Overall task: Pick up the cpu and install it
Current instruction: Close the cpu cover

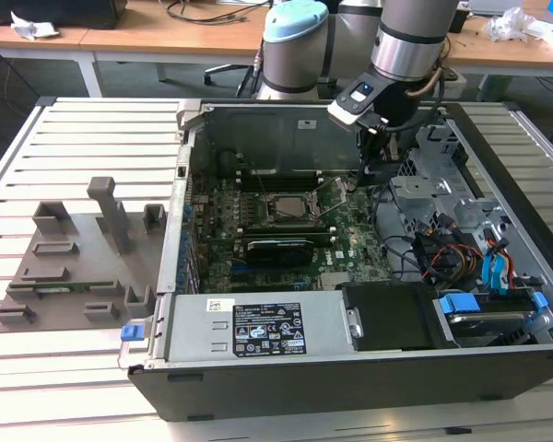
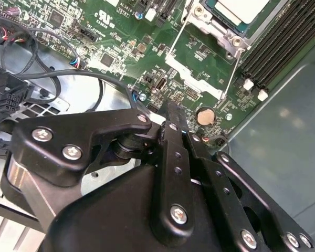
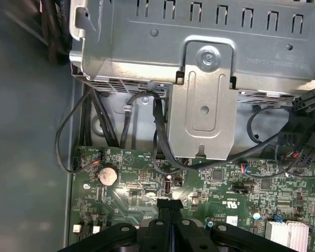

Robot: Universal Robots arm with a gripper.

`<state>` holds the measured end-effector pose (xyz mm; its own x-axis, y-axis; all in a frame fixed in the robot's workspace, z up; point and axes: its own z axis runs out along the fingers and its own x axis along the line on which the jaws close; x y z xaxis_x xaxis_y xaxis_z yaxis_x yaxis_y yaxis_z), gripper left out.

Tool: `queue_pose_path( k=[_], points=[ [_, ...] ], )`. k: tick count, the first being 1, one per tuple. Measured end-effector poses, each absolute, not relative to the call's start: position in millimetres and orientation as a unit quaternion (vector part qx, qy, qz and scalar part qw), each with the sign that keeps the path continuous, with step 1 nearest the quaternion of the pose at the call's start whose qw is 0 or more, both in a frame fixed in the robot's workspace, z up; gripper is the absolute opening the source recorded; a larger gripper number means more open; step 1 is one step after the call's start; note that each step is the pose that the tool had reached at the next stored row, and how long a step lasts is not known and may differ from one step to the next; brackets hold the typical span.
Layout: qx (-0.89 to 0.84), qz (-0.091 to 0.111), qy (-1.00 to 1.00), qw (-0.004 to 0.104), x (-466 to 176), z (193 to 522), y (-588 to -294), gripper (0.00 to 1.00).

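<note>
I have open room only from above: the one computer case (image 1: 350,368) lies with its side off on the slatted table (image 1: 74,368), and its walls close me in all round. One green motherboard (image 1: 350,230) covers the case floor, with one long black card (image 1: 278,247) lying across it. My gripper (image 2: 173,113) hangs low over the board, its fingers pressed together with nothing between them. It sits in the narrow stretch between the socket and the one metal drive cage (image 3: 199,79), whose cables loop close by. The socket frame (image 2: 191,71) is swung open and its wire lever is raised. The one cpu (image 2: 241,8) lies in the socket, flat, square and silvery-white on top. One round coin cell (image 2: 205,115) sits near my fingertips.
</note>
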<state>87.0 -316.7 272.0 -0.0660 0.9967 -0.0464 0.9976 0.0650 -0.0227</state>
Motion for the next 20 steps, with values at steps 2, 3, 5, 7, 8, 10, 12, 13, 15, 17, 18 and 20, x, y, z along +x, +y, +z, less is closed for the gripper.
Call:
queue_pose_path(
  k=[2,3,5,7,8,10,12,13,15,17,18,20],
  points=[
    [0.683,-0.024,0.730,0.009,87.8,269.0,-316.7,0.11],
    [0.683,-0.024,0.730,0.009,88.0,267.7,-316.7,0.11],
    [0.683,-0.024,0.730,0.009,88.9,261.8,-316.7,0.11],
    [0.683,-0.024,0.730,0.009,89.0,258.2,-316.6,0.11],
    [0.683,-0.024,0.730,0.009,88.8,255.4,-316.6,0.11],
    [0.683,-0.024,0.730,0.009,87.2,250.9,-316.5,0.11],
    [0.683,-0.024,0.730,0.009,83.8,247.0,-312.5,0.11],
    [0.683,-0.023,0.730,0.008,82.5,246.3,-310.9,0.11],
    [0.683,-0.023,0.730,0.008,79.6,244.8,-307.5,0.11],
    [0.683,-0.023,0.730,0.008,75.8,244.1,-306.0,0.11],
    [0.683,-0.023,0.730,0.008,73.5,244.0,-306.0,0.11],
    [0.683,-0.023,0.730,0.008,70.5,244.0,-306.0,0.11]
  ],
)
